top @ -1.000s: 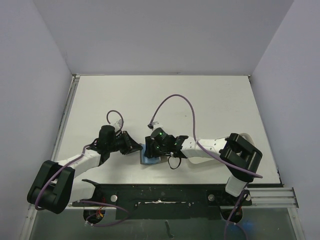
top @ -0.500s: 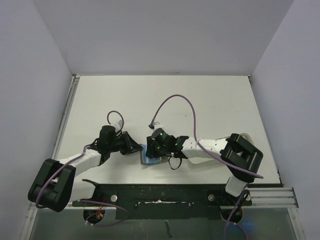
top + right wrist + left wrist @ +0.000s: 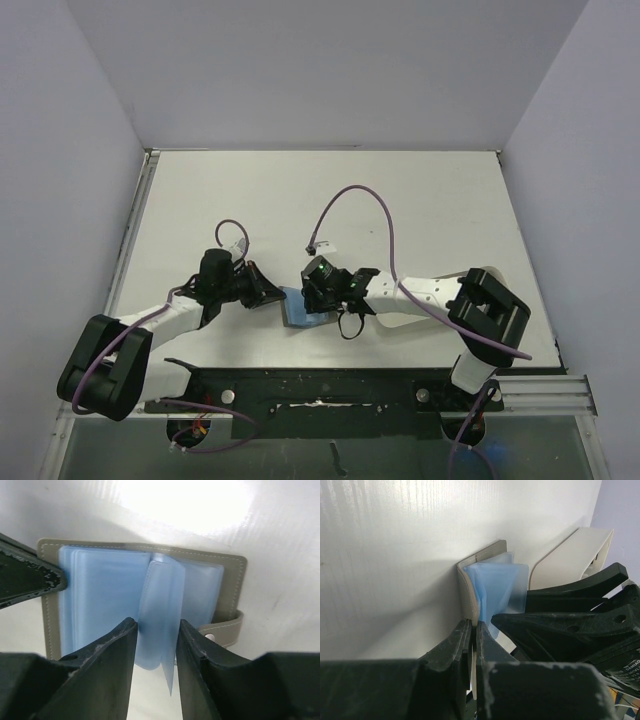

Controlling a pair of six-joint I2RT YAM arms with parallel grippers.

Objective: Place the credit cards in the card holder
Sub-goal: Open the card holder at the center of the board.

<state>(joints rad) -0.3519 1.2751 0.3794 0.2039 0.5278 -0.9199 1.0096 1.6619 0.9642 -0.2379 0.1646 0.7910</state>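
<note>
Jaws of the left gripper (image 3: pixel 471 632) were clenched to a thin slit on the grey cover edge of the card holder (image 3: pixel 227 565). They appeared to pin its 9 o'clock side, as the right wrist view showed it, against the table (image 3: pixel 400 200). The right gripper (image 3: pixel 156 630) had its jaws partway apart, straddling an upright blue pocket leaf (image 3: pixel 160 595). The leaf filled the gap and seemed to brush both fingers, but whether it was pinched or merely bracketed could not be told.

From above, the card holder lay open toward the table's 6 o'clock edge, directly between the two grippers. The left came in from 9 o'clock and the right from 3 o'clock, both at the wallet. In the right wrist view its long axis ran from 9 to 3, with the snap strap (image 3: pixel 220 632) hanging off at 4 o'clock.

None of the credit cards showed in any view. The coming move probably depended on that leaf staying lifted, so that a pocket mouth would be exposed for a card.
</note>
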